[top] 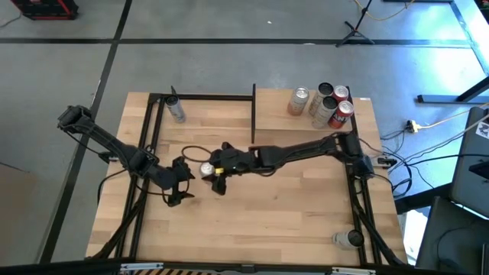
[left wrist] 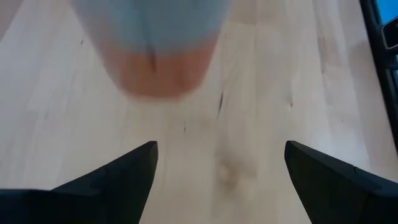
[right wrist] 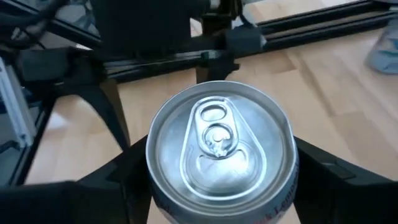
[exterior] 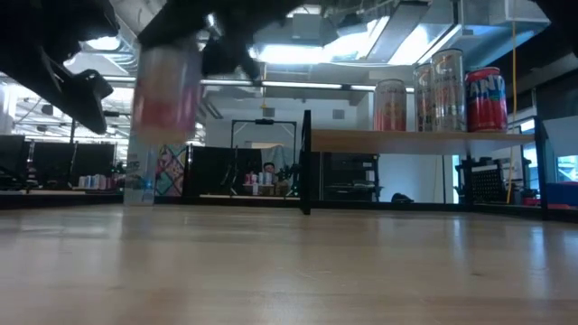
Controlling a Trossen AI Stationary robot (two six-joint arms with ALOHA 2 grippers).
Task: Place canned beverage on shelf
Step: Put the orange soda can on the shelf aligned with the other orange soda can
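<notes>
- Left gripper (top: 183, 183): it sits just left of the tabletop's (top: 267, 229) middle, toward the left edge. Its own wrist view shows both fingers (left wrist: 118, 180) spread wide with only bare wood between them, so it is released and grasping nothing. It looks to be waiting.
- Canned beverage (top: 206, 168): it is near the middle of the tabletop, just right of the left gripper. In the low view it seems to hang clear of the wood, so I judge it lifted.
- Right gripper (top: 216, 169): it reaches in from the right edge, and its fingers (right wrist: 118, 171) stand on either side of the can's body, clenched on it. The can's silver lid (right wrist: 219, 146) faces the wrist camera.
- Step in hand, as I judge it: the can is picked up and not yet carried.
- Shelf (top: 271, 114): it is at the tabletop's far edge, right of centre, raised above the wood.
- Next move calls for raising the can above shelf height, then carrying it toward the far right.
- Black post (top: 253, 114) at the shelf's left edge stands in that path.
- Cans on the shelf (top: 325, 103) crowd its right end, so the bare left part looks the safer spot.
- A lone can (top: 176, 109) stands near the far-left corner, well apart.
</notes>
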